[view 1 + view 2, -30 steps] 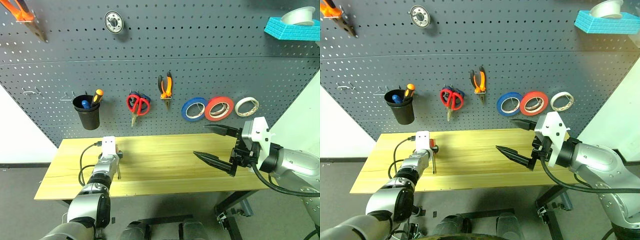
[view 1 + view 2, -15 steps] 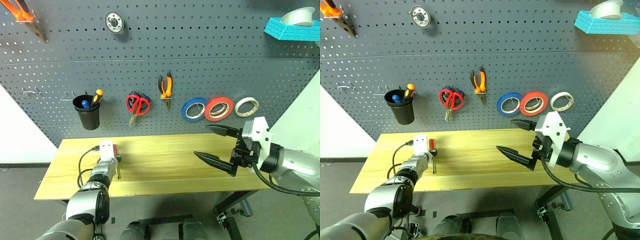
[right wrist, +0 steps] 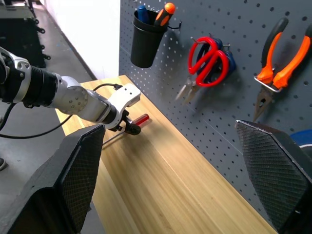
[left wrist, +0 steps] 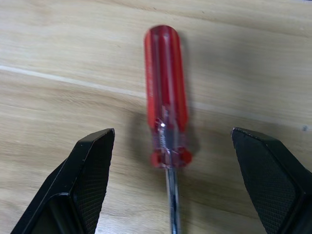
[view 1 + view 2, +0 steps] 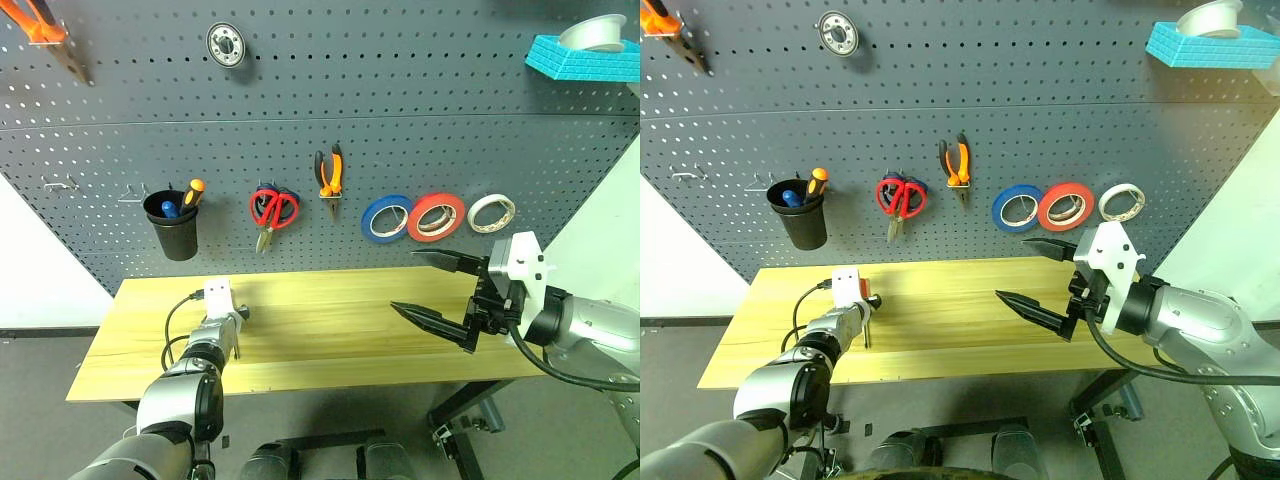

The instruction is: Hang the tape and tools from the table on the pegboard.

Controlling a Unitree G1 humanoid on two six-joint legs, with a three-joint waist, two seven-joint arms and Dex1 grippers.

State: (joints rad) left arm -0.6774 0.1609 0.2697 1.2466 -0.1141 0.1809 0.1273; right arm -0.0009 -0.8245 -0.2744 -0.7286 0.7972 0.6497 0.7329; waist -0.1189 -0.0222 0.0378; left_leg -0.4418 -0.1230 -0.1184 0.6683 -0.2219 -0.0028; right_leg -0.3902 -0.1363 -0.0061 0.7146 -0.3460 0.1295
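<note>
Both arms are silver-grey jointed metal with black bands and a looping black cable, each ending in a white block-shaped wrist housing, the left gripper (image 4: 170, 185) and right gripper (image 5: 432, 288) each carrying two long black pointed fingers (image 4: 90, 180) with a fine cross-hatched grip texture.

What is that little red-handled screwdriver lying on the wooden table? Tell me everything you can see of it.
The slim screwdriver with the translucent red plastic handle lies flat on the light wood-grain table, near its left end, in front of the black cup on the pegboard. The handle is fluted and see-through, with a thin bare metal shaft running out of its flared collar. Its tip shows past the left gripper. The left gripper hovers over it, its two black fingers open on either side of the collar, apart from it. Only the tabletop touches it.
</note>
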